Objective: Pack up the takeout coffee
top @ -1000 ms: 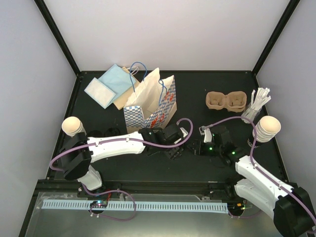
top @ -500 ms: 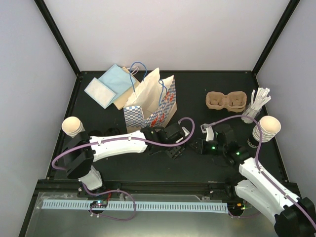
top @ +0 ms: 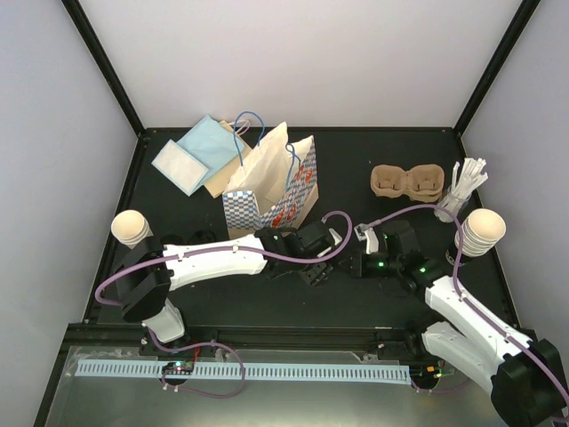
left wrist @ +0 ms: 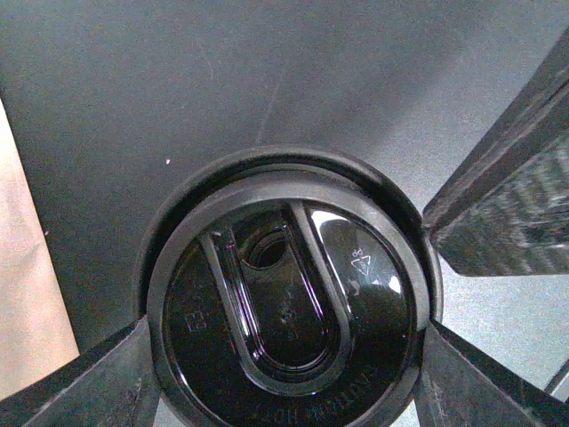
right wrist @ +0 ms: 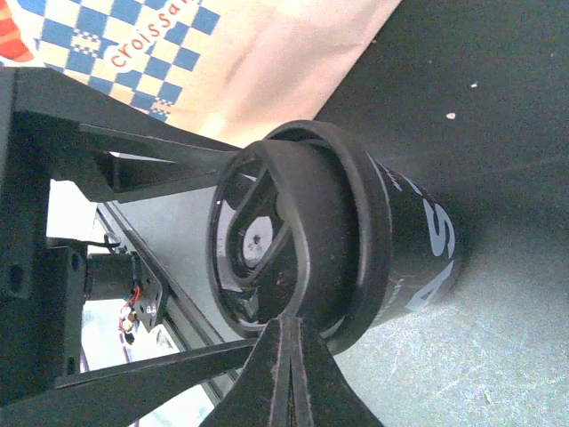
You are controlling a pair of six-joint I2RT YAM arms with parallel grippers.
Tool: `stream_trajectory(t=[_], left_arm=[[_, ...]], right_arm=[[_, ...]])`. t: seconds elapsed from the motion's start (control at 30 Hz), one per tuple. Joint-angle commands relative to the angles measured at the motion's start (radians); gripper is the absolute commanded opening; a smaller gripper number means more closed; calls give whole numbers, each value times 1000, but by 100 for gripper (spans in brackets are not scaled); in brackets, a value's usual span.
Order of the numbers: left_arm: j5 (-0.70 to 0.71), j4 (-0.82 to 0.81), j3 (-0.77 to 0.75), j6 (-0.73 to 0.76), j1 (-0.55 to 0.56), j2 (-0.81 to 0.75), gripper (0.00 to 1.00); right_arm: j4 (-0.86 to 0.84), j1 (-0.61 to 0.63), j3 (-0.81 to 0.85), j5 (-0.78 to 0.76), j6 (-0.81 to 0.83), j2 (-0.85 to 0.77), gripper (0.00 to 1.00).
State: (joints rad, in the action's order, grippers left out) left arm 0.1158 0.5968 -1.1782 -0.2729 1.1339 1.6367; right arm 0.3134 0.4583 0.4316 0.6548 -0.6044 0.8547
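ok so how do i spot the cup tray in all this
Look at the black table and go to its far right corner, where white stir sticks stand. Just left of them lies the cup tray, flat, with no cup in it. It alone is brown moulded pulp with two round holes side by side.

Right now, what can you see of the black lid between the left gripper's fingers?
The black lid is round, glossy plastic, with a raised rim, a small sip hole, a U-shaped ridge and embossed marks that I cannot read. It sits on top of a black cylinder with white letters, which stands on the dark table. The left gripper grips its rim from both sides.
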Motion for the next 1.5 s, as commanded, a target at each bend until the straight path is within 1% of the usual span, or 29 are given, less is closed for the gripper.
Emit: stream_trajectory(t=[0.0, 0.23, 0.4, 0.67, 1.07, 1.47], left_arm=[[-45, 116, 17, -12, 12, 64, 67], [-48, 115, 20, -10, 12, 70, 67], [-49, 101, 28, -9, 11, 84, 67], [-63, 90, 28, -11, 10, 104, 67], [-87, 76, 35, -6, 9, 129, 67], [-112, 54, 49, -8, 9, 134, 67]], right_arm=[[-43, -4, 17, 8, 3, 34, 1], [-66, -5, -3, -37, -10, 71, 1], [-34, -4, -8, -109, -17, 108, 1], [-53, -5, -36, -131, -20, 162, 1], [-63, -6, -54, -89, 3, 233, 1], [-27, -6, -23, -103, 18, 298, 1]])
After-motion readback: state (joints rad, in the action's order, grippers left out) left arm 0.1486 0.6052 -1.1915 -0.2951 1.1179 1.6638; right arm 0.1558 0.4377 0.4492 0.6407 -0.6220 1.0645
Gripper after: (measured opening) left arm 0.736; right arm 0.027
